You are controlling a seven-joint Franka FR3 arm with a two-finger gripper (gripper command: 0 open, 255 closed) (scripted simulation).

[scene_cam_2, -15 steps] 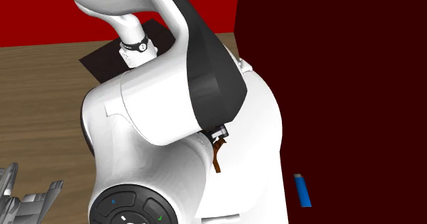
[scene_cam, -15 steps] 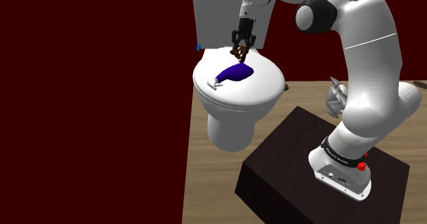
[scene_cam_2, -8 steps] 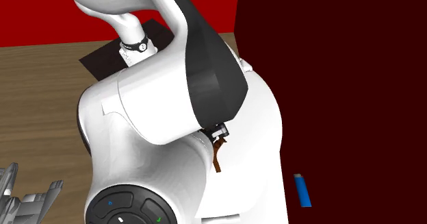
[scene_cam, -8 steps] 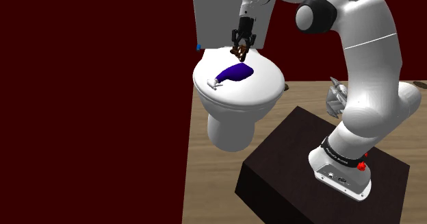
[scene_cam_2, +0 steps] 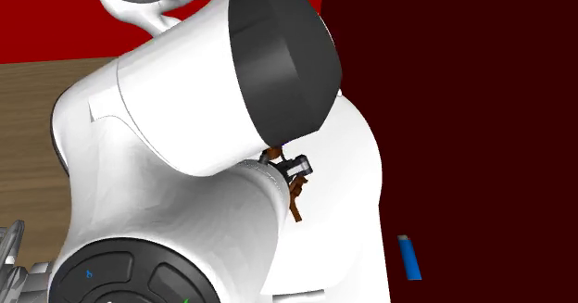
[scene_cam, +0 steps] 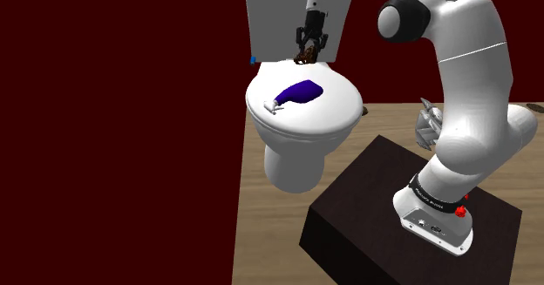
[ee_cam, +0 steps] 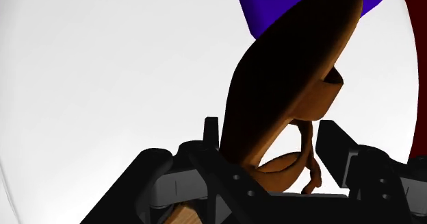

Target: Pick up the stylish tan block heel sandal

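1. The tan-brown block heel sandal with thin straps is seen clasped in the all-black two-finger gripper, with its sole jutting out beyond the fingertips and its straps lying between them.
2. The fingers are closed partway, only as far as the sandal's width allows, and nothing else is held.
3. Below the gripper, the sandal is seen hanging just above the closed white toilet lid. It is judged to be clear of the lid, though contact at the lowest tip cannot be ruled out.
4. A deep-blue bottle with a white cap lies on the lid, below and beyond the gripper, apart from the sandal.
5. The grasp is judged done and the lift begun. What is left is further raising, with the grip kept secure.
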